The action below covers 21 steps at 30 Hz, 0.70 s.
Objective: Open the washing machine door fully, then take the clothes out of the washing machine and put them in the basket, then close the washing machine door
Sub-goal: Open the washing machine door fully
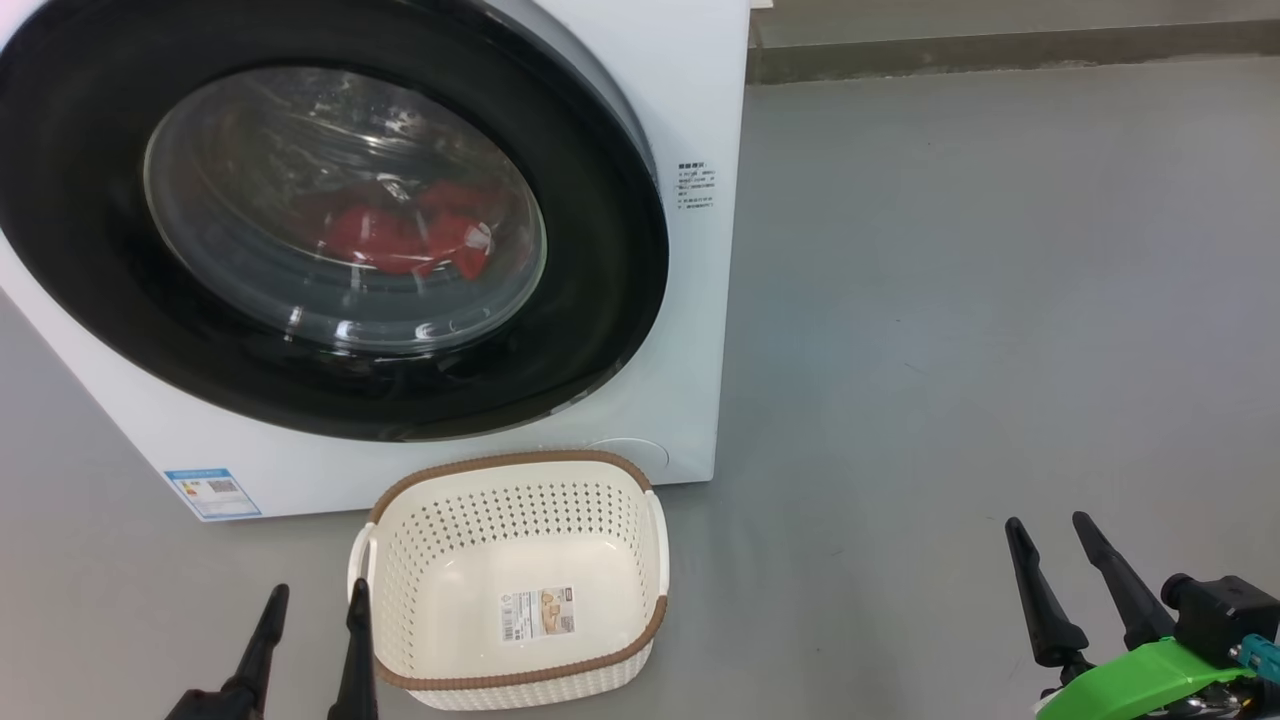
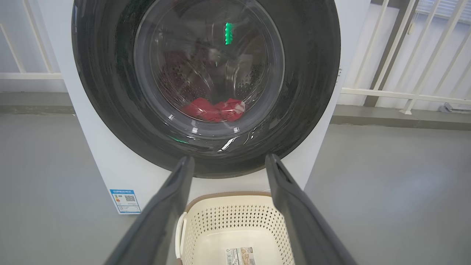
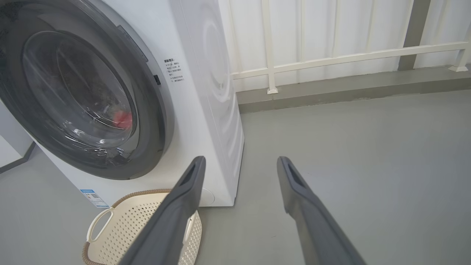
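Red clothes [image 1: 405,238] sit behind the shut door [image 1: 90,200], basket [image 1: 520,460] below to catch them, left gripper [image 1: 318,590] and right gripper [image 1: 1047,522] fingers wide, empty.

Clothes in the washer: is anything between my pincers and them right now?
Yes. The washing machine door looks shut, and the red clothes lie behind it. The left pincer and right pincer hang open, well short of it. The basket sits just below the door.

Inside the washing machine [image 1: 690,100], behind the washing machine door [image 1: 600,300]: the clothes [image 1: 405,238]. On the floor [image 1: 950,300] just before the washing machine: the basket [image 1: 510,462].
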### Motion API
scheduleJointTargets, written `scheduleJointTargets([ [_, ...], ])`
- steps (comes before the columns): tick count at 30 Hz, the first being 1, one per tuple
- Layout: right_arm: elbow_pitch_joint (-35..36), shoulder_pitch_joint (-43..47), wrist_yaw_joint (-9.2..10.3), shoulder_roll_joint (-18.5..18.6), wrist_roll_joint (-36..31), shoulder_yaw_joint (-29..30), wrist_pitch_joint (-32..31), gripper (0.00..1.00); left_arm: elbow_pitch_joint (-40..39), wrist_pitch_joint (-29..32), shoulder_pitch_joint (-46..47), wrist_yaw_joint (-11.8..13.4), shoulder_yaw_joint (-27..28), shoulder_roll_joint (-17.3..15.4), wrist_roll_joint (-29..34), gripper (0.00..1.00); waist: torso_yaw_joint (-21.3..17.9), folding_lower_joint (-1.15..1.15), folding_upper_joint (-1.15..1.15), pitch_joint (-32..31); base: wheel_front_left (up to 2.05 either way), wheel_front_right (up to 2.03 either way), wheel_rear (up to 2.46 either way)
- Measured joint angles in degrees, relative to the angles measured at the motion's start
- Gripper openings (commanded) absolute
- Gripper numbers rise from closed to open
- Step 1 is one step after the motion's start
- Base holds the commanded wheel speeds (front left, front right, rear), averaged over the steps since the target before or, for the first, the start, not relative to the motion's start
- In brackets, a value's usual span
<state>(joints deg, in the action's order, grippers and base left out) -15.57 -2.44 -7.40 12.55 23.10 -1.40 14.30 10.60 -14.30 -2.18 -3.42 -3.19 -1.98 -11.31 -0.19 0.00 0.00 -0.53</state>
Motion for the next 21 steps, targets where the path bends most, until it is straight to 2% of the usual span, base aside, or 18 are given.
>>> scheduleJointTargets([
  [2,0.0,0.0,0.0,0.0,0.0,-0.1,0.0,1.0,0.0,0.0,0.0,0.2,-0.1,0.0,-0.1,1.0,0.0,0.0,0.0,0.0,0.0,0.0,0.0],
  [3,0.0,0.0,0.0,0.0,0.1,-0.3,0.0,0.96,0.0,0.0,0.0,0.2,-0.2,0.0,-0.1,1.0,0.0,0.0,0.0,0.0,0.0,0.0,0.0],
  [4,0.0,0.0,0.0,0.0,0.3,-0.6,0.0,0.41,0.0,0.0,0.0,0.2,-0.3,0.0,-0.1,1.0,0.1,0.0,0.0,0.0,0.0,0.0,0.0],
  [5,0.0,-0.1,0.0,0.0,0.6,-1.1,0.0,0.18,0.0,0.0,0.0,0.2,-0.4,0.0,-0.1,1.0,0.2,0.0,0.0,0.0,0.0,0.0,0.0],
  [6,0.1,-0.2,0.0,0.0,1.2,-1.5,0.0,0.0,0.0,0.0,0.0,0.2,-0.5,0.0,-0.1,1.0,0.2,0.0,0.0,0.0,0.0,0.0,0.0],
  [12,1.5,-4.3,0.0,-1.3,6.7,-3.3,0.0,0.0,-0.5,0.0,0.0,0.7,-1.6,0.0,-0.1,1.0,0.8,0.0,0.0,0.4,0.0,0.0,0.0],
  [21,0.3,-18.0,0.0,-1.6,17.3,-5.8,0.0,0.0,-1.4,0.0,0.2,1.5,-4.8,0.0,-0.5,1.0,3.3,0.0,0.0,1.6,0.0,0.0,0.0],
])
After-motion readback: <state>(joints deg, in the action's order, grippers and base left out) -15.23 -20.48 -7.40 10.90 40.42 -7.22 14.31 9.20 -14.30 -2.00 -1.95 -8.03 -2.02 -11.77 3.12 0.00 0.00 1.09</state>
